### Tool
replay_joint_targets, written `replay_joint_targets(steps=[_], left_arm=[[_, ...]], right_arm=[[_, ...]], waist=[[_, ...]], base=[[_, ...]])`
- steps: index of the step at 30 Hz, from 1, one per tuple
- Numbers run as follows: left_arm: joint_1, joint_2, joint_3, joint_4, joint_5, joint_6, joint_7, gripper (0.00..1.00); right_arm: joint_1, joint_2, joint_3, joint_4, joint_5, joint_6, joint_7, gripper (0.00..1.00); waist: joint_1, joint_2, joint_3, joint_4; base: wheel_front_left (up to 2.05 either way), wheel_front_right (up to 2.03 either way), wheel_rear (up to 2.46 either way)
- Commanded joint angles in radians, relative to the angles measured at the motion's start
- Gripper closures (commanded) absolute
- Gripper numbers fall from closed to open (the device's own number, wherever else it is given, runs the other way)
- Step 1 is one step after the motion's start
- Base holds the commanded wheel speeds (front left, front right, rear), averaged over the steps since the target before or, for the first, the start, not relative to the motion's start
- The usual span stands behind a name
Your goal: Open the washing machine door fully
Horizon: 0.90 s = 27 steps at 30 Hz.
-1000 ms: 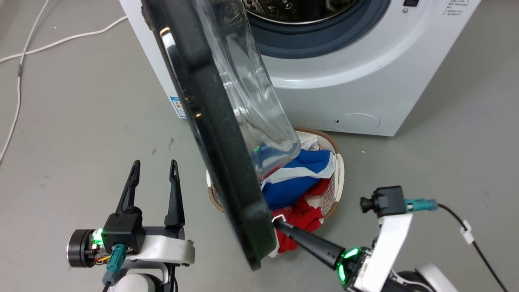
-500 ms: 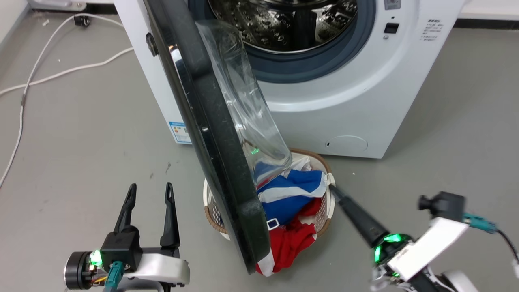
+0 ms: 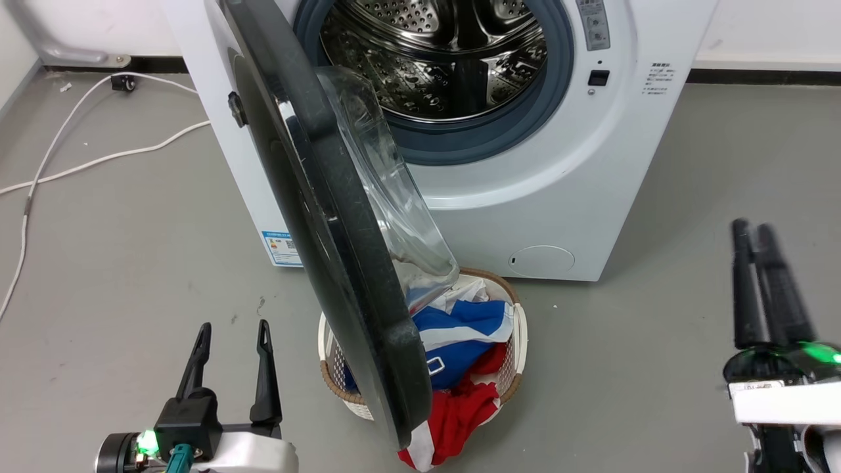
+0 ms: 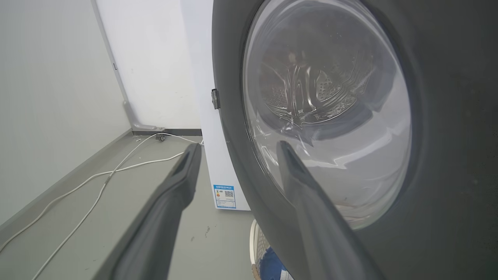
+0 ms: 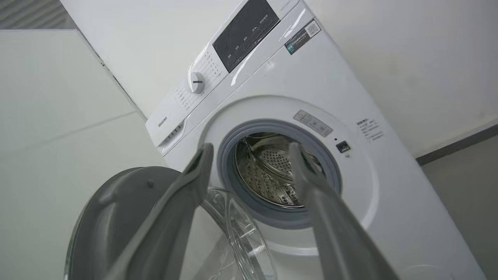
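Head view: the washing machine door [image 3: 341,263] stands swung out from the washing machine [image 3: 525,210], edge-on, its lower rim over the laundry basket [image 3: 521,328] of blue and red clothes [image 3: 460,328]. The right end effector [image 3: 751,226], which lay against the door's lower edge a second ago, has drawn back to the lower right, well apart from door and basket. The left end effector [image 3: 234,326] still waits at the lower left, fingers spread and empty. The camera has tilted up, so more of the drum [image 3: 447,66] shows.

Left wrist view: the left end effector [image 4: 238,146] gapes wide, facing the door's [image 4: 447,116] outer side.

Right wrist view: the right end effector [image 5: 251,147] is spread and grips nothing, pointing at the drum [image 5: 268,171]; the door [image 5: 113,210] hangs out at lower left.
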Motion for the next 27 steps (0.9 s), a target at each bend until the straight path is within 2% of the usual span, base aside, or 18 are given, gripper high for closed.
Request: replay_joint_targets(steps=[1,6,9,11,17,27], left_arm=[[0.010,0.000,0.003,-0.004,0.005,-0.002,-0.003,0.00],[0.014,0.000,0.004,-0.006,0.005,-0.001,-0.003,0.00],[0.016,0.000,0.004,-0.004,0.004,0.002,-0.003,0.00],[0.016,0.000,0.002,-0.004,0.004,0.004,-0.003,0.00],[0.017,0.000,-0.001,-0.003,0.002,0.005,-0.003,0.00],[0.026,0.000,-0.001,0.003,-0.003,0.008,-0.003,0.00]], right_arm=[[0.022,0.031,-0.040,-0.015,-0.119,0.002,-0.001,0.00],[0.053,0.084,-0.115,-0.042,-0.514,0.002,-0.002,0.00],[0.080,0.114,-0.146,-0.015,-0.668,0.001,-0.002,0.00],[0.093,0.136,-0.166,0.008,-0.726,0.001,-0.002,0.00],[0.135,0.167,-0.193,0.085,-0.826,0.001,-0.002,0.00],[0.200,0.188,-0.189,0.137,-0.848,0.001,-0.002,0.00]], waist=[[0.0001,-0.0001,-0.001,-0.002],[0.0001,-0.0001,-0.004,-0.004],[0.0001,-0.0001,-0.008,-0.005],[0.0001,-0.0001,-0.009,-0.005],[0.0001,-0.0001,-0.012,-0.003],[0.0001,-0.0001,-0.025,-0.005]], base=[[0.00,0.00,0.00],[0.00,0.00,0.00],[0.00,0.00,0.00],[0.00,0.00,0.00],[0.00,0.00,0.00],[0.00,0.00,0.00]])
